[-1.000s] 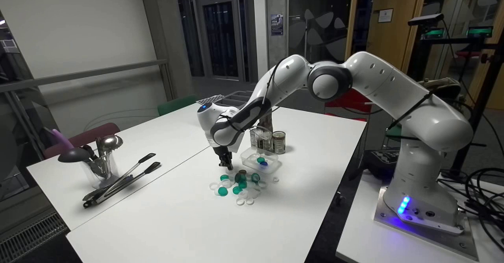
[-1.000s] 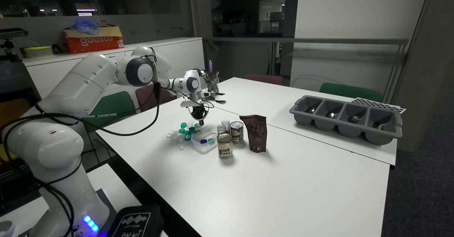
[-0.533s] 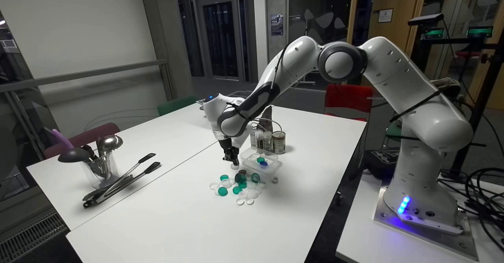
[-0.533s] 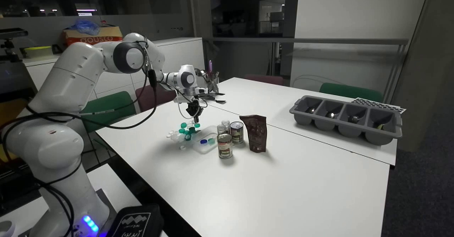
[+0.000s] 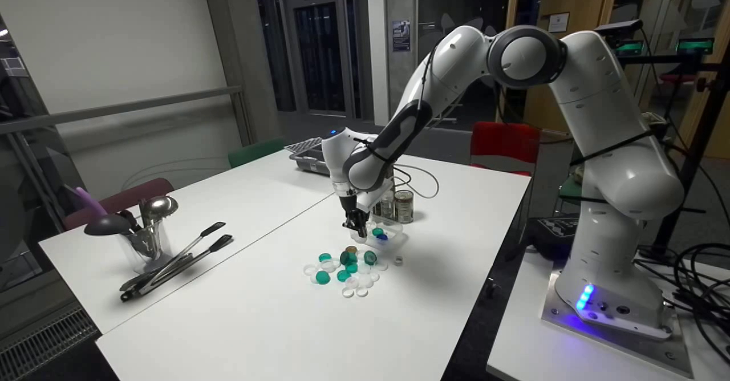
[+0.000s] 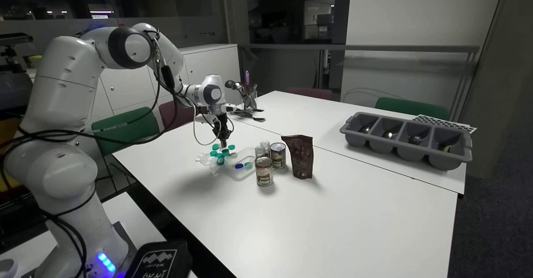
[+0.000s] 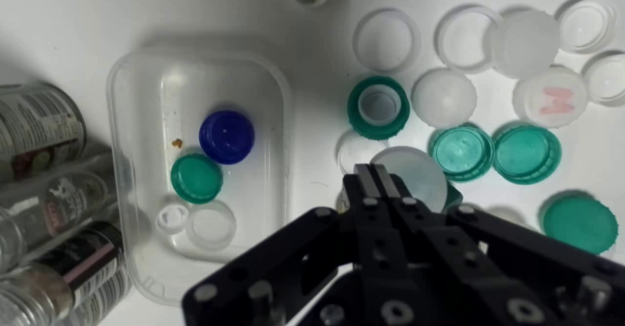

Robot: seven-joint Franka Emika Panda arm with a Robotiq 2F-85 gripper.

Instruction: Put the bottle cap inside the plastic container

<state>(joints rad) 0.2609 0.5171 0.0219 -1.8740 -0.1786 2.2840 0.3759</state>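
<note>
The plastic container is a clear shallow tub left of my fingertips in the wrist view. It holds a blue cap, a green cap and two small whitish caps. It shows in both exterior views. My gripper has its fingertips nearly together on a whitish see-through bottle cap, which sticks out to their right. In an exterior view the gripper hangs above the table at the container's edge, with the cap at its tips. The fingers hide part of the cap.
Several loose green and white caps lie beside the container. Cans, small jars and a brown pouch stand on its far side. A grey tray and a utensil cup with tongs are farther off.
My gripper has moved with the whitish cap, to the right in an exterior view and left in the opposite exterior view, closer to the robot base. The elbow has risen. The container stays put.
</note>
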